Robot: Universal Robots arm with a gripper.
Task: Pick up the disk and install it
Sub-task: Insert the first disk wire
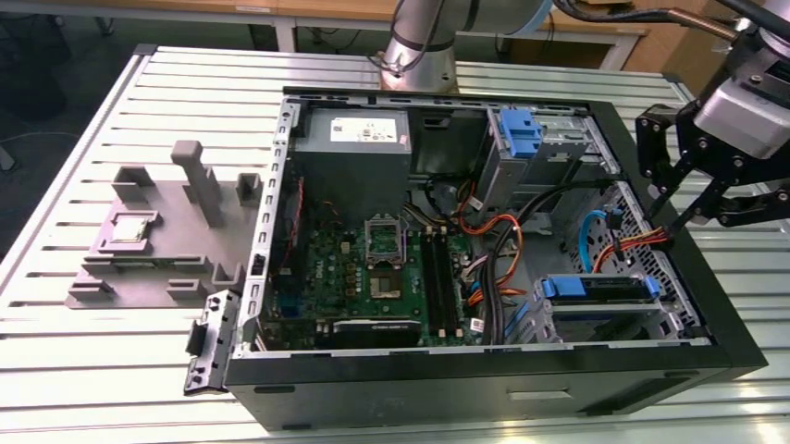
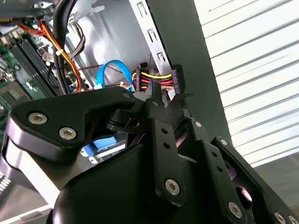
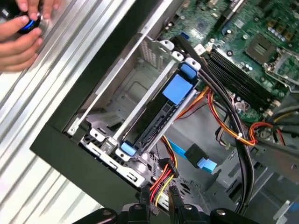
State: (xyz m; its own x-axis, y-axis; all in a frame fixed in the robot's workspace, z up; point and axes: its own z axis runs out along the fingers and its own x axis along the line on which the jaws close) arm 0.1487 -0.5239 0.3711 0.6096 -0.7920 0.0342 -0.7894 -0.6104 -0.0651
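We see the jaws of the gripper (image 2: 164, 103) drawn close together, tips at the top edge of the computer case's wall on the exterior view's right. The red-and-yellow power cable (image 2: 156, 77) lies right at the tips, and in the first wrist view its wires run between them; whether the jaws pinch it or merely bracket it we cannot tell. The disk is not in them.

Just beyond, in the near corner of the case on the exterior view's right, the disk (image 1: 597, 289) sits in the lower drive bay, blue carrier uppermost. In the first wrist view it lies lengthwise between the bay's metal rails and looks seated; so we judge the picking up and the placing done.

The cabling appears undone. The plug of the blue data cable (image 3: 196, 157) lies loose beside the bay, apart from the disk, and we see no join between the power cable and the disk.

Farther out, a bare blue bracket (image 1: 521, 129) stands in the far bay and the motherboard (image 1: 370, 268) fills the middle. A grey fixture (image 1: 161, 240) rests on the slatted surface (image 1: 111, 388) at the exterior view's left, and a person's hands (image 3: 21, 35) are busy outside the case.
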